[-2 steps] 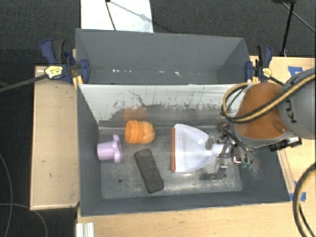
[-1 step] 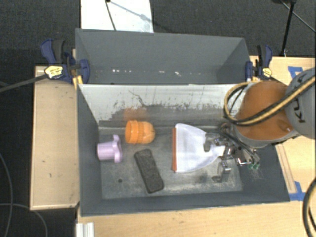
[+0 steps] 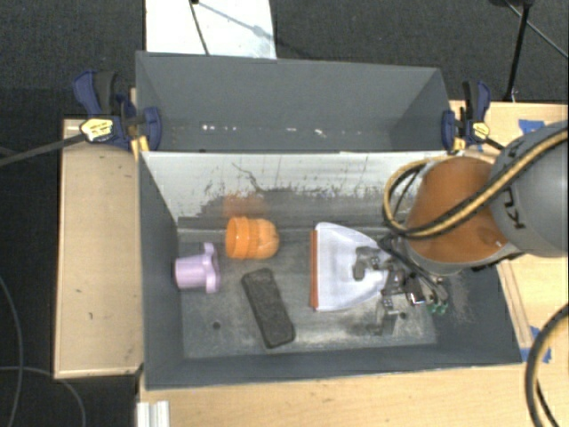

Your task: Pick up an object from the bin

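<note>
Judging by how things lie, we put the pick at its early stage: nothing is lifted, and every object rests on the floor of the bin (image 3: pixel 222 338). The gripper (image 3: pixel 384 302) is low in the right part of the bin, at the right edge of a flat white thing with an orange-red strip along its left side (image 3: pixel 338 265). This looks like a pad or thin booklet, though we cannot be sure, and it is the object nearest the gripper. We cannot tell whether the gripper is wide or narrow, as the wrist and its cables hide much of it, and we see nothing held in it. Closing on an object and raising it clear are left to do.

To the left lie a dark oblong block (image 3: pixel 268 306), an orange rounded piece (image 3: pixel 251 237) nearer the far wall, and a lilac spool-like piece (image 3: pixel 197 269) furthest left. All three are apart from one another and well apart from the gripper.

The floor is bare grey metal, scuffed and dusty, and the sloping far wall is scratched. There is open floor along the near side, but the right wall stands close to the arm.
</note>
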You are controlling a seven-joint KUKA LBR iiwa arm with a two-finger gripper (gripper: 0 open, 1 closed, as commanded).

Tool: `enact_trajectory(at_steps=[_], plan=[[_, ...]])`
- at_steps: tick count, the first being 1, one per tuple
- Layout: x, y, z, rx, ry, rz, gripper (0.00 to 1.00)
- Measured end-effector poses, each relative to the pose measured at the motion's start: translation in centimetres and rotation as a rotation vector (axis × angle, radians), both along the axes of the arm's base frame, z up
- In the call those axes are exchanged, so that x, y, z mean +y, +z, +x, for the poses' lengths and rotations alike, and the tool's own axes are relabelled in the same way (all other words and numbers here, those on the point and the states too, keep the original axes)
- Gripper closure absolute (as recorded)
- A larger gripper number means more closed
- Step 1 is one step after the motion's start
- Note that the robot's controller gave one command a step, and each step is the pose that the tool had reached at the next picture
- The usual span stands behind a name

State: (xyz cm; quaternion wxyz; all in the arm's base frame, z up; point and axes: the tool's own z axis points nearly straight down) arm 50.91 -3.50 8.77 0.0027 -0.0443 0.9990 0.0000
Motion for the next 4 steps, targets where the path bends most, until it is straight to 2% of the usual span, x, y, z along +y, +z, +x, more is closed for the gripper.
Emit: enact_trajectory(at_steps=[1,2,3,4], plan=[[1.1,-1.7,-0.5,0.005,-0.14,0.001,0.0],[1.7,-1.8,-0.2,0.002,-0.135,0.001,0.0],[-1.3,-1.4,-0.2,0.003,-0.524,0.002,1.0],[-1.3,-1.4,-0.2,0.003,-0.524,0.001,1.0]])
